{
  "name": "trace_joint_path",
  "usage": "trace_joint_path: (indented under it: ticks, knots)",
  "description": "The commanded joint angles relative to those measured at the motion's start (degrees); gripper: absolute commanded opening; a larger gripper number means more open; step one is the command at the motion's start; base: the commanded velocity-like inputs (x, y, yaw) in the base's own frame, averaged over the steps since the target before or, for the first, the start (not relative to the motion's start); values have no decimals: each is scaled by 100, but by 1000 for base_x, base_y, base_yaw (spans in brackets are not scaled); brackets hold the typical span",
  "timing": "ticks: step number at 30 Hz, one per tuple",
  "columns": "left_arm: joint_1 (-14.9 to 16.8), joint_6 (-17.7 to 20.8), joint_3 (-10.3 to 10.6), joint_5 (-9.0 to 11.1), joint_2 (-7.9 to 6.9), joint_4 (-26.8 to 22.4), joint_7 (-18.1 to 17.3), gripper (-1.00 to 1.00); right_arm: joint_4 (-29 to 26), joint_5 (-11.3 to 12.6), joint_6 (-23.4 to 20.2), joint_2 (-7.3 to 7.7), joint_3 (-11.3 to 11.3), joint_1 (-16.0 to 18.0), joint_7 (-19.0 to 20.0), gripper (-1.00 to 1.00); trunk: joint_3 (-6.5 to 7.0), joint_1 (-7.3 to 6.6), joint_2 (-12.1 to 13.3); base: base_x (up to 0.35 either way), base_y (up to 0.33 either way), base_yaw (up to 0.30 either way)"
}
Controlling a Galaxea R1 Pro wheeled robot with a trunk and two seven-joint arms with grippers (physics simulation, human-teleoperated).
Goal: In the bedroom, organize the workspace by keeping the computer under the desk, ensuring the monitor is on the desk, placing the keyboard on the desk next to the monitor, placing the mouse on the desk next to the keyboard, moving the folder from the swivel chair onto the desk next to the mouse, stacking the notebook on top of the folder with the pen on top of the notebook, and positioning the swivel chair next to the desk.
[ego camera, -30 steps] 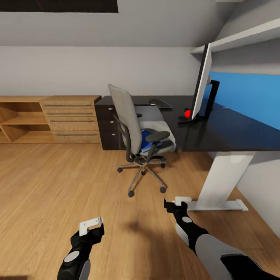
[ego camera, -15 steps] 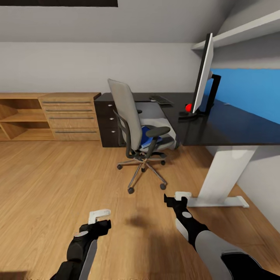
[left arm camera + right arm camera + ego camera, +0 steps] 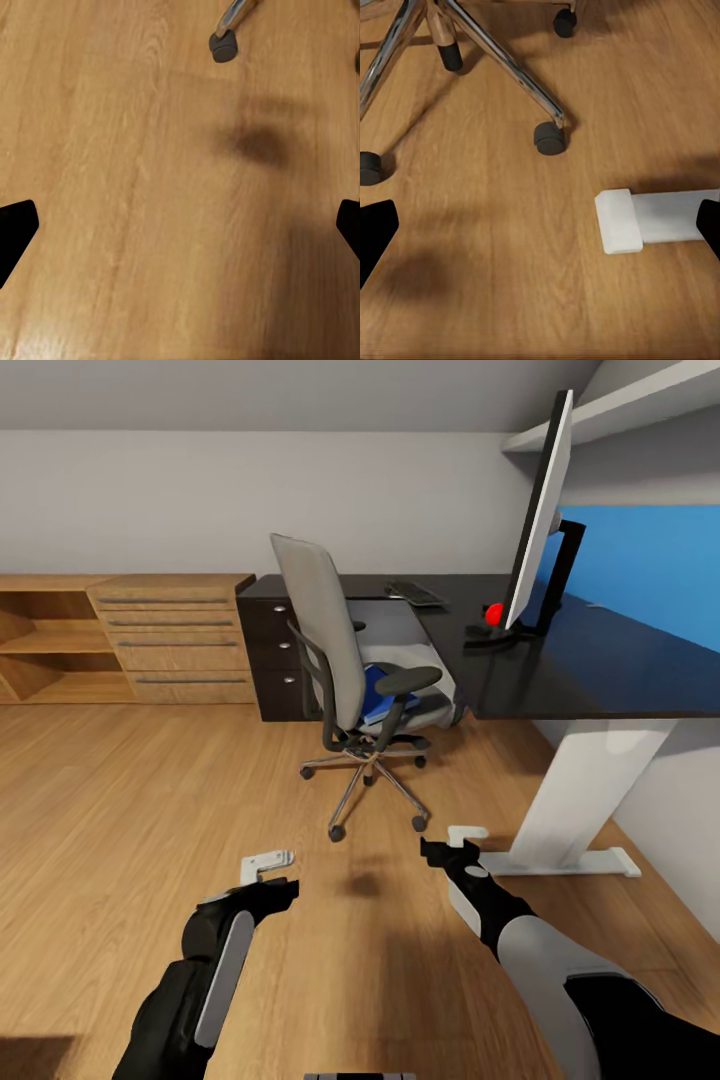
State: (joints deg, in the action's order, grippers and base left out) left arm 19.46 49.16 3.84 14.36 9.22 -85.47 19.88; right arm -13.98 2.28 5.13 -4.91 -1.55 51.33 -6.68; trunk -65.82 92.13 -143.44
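Wooden flooring runs ahead of me to the glossy black bench [image 3: 590,680], which stands on its white leg with a blue panel behind. On it the monitor [image 3: 540,510] stands edge-on to me and the keyboard [image 3: 415,593] lies farther back; a small red thing [image 3: 494,613] sits by the monitor's base. My swivel chair [image 3: 350,680] stands just in front of the bench with its side toward me, and the blue folder [image 3: 380,695] lies on its seat, partly hidden by the armrest. My left tool [image 3: 268,863] and right tool [image 3: 462,840] both hang low over the floor, well short of the chair, each with its fingers spread wide and nothing between them; the right wrist view looks down on the chair's chrome legs and casters beside the white foot of the bench. I judge the step in hand to be approaching the folder. To do it well, I should come round to the chair's open front, not reach past the backrest, keep the base clear of the casters, raise an arm above seat height, and slide one finger under the folder's edge.
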Motion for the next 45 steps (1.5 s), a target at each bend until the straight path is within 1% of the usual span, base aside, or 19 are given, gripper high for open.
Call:
trace_joint_path:
  ticks: [1,2,6,7,9,10,12,13,17,19,21,25,31,39,45]
  knots:
    - [-185,-14,32,67,-31,-277,49,100,-3,25,2,-1,-19,6,-23,100,-5,-1,-2,0,0,0]
    - [-614,-269,201,68,-78,-612,42,100,-18,31,-18,8,-18,8,-19,100,-5,-1,-2,0,0,0]
    - [-747,-478,328,67,-95,-689,48,100,-30,31,-5,6,-20,9,-11,100,-5,-1,-2,0,0,0]
    - [-775,-525,358,67,-119,-694,50,100,-38,29,4,-3,-25,9,-10,100,-5,-1,-2,0,0,0]
    - [-785,-545,370,67,-153,-692,50,100,-55,28,20,-7,-28,9,-9,100,-5,-1,-2,0,0,0]
    - [-792,-558,378,67,-201,-691,55,100,-87,27,42,-9,-29,9,-9,100,-5,-1,-2,0,0,0]
    - [-793,-560,378,67,-210,-690,57,100,-121,30,44,-13,-29,9,-9,100,-5,-1,-2,10,0,0]
    - [-795,-565,376,67,-218,-674,52,100,-183,43,35,-52,-26,9,-31,100,-5,-1,-2,290,0,0]
    - [-795,-566,374,67,-219,-673,58,100,-194,41,51,-61,-22,9,-27,100,-3,-1,-2,307,0,0]
    - [-795,-566,373,67,-219,-666,59,100,-193,38,122,-68,-21,3,-24,100,13,-1,-2,147,0,0]
    - [-795,-566,372,67,-219,-665,60,100,-187,39,289,-70,-21,1,-31,100,31,-1,-2,117,0,0]
    - [-795,-566,372,67,-219,-664,60,100,-185,38,385,-65,-16,0,-34,100,66,-1,-2,106,0,0]
    - [-795,-566,367,67,-219,-664,55,100,-179,42,415,-73,-19,0,-35,100,99,-1,-2,132,25,0]
    - [-795,-568,331,68,-228,-672,49,100,-174,45,418,-79,-21,-3,-28,100,101,-1,-2,266,173,0]
    - [-795,-558,334,69,-223,-664,45,100,-183,41,426,-72,-14,-5,-25,100,101,-1,-2,218,43,0]
